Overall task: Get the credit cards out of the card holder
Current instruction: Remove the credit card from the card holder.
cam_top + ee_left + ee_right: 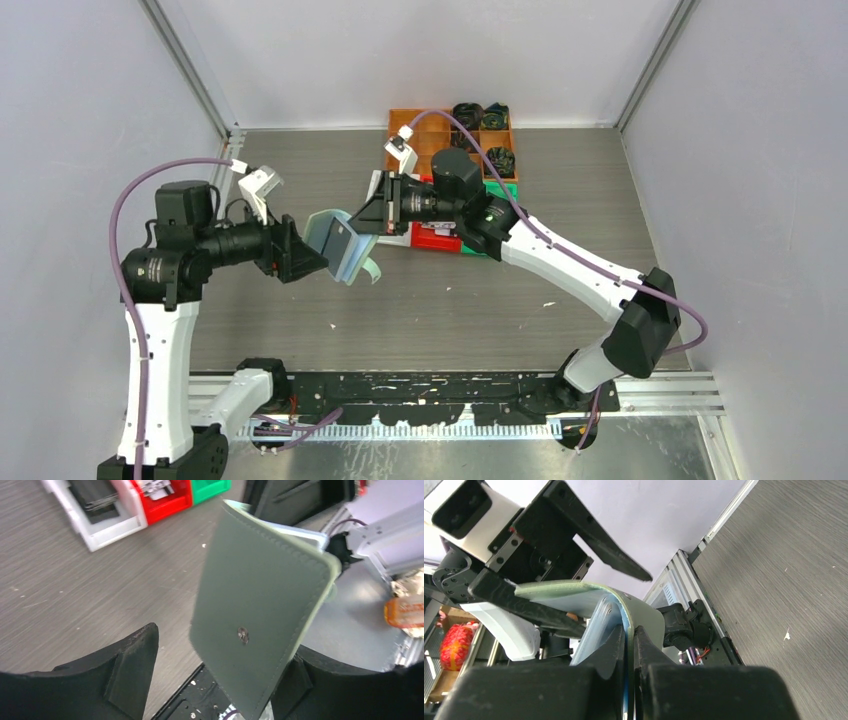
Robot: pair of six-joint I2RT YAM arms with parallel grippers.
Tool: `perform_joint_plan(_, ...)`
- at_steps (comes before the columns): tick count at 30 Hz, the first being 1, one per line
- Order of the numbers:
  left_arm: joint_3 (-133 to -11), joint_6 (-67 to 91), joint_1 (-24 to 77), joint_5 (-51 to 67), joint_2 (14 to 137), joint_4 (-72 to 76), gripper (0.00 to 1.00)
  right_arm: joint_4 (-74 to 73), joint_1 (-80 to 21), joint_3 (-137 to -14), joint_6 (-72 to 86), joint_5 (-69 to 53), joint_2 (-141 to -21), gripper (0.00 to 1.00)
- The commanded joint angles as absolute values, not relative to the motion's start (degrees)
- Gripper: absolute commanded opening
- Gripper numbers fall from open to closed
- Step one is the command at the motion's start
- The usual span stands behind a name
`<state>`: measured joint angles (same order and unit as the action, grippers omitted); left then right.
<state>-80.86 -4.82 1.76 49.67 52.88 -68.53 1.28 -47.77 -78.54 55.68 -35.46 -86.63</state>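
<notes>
closest to the left wrist lens are the left gripper's (pixel 220 645) two black fingers, spread wide. the card holder (pixel 260 605) stands between them with its sage back and snap stud facing the lens. it leans by one finger, but nothing there looks clamped on it. behind, on the table (pixel 75 590), a white bin (pixel 107 530) holds dark flat things (pixel 92 495) and a red bin (pixel 170 507) holds small pale parts. in the right wrist view the right gripper (pixel 630 632) is all but closed on a thin green leaf of the holder, and bluish pockets bow off beside it. whether cards sit in them is hidden. from above, the holder hangs open in the air between both grippers. i judge the left should close on the outer cover, clear of the pockets, and grip firmly before the right lets go to pinch a card edge.
</notes>
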Motion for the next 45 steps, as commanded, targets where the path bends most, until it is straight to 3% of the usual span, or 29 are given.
perform_joint_plan(1,-81.1,-5.1,1.8,42.2,52.4,-63.5,0.71,5.8,-47.9,-81.4,55.9,-36.2,-83.2,0.01)
perform_joint_plan(10,-83.5,-8.0,1.8,46.5,51.3,-66.1,0.26,6.2,-47.9,-79.1,53.1,-37.9,-81.6,0.02)
perform_joint_plan(12,-83.7,-8.6,1.8,45.8,51.2,-66.3,0.17,3.4,-47.7,-79.4,50.7,-38.4,-81.2,0.11)
perform_joint_plan(17,-84.1,-10.7,1.8,45.0,50.8,-67.0,0.02,-7.8,-45.0,-80.5,41.6,-38.7,-79.0,0.47)
perform_joint_plan(22,-84.3,-14.5,1.8,45.0,50.3,-68.3,0.00,-18.1,-39.9,-82.8,32.5,-35.5,-75.3,0.69)
perform_joint_plan(28,-84.6,-19.9,1.8,49.6,50.9,-73.3,0.00,-12.8,-40.1,-83.5,26.9,-40.9,-73.4,0.83)
perform_joint_plan(36,-84.3,-25.9,1.8,59.3,53.1,-80.3,0.00,-24.3,-48.0,-95.4,9.2,-45.1,-82.7,0.86)
perform_joint_plan(45,-84.3,-31.9,2.2,63.6,53.5,-84.9,0.00,-28.0,-52.3,-101.8,1.2,-47.7,-89.0,0.84)
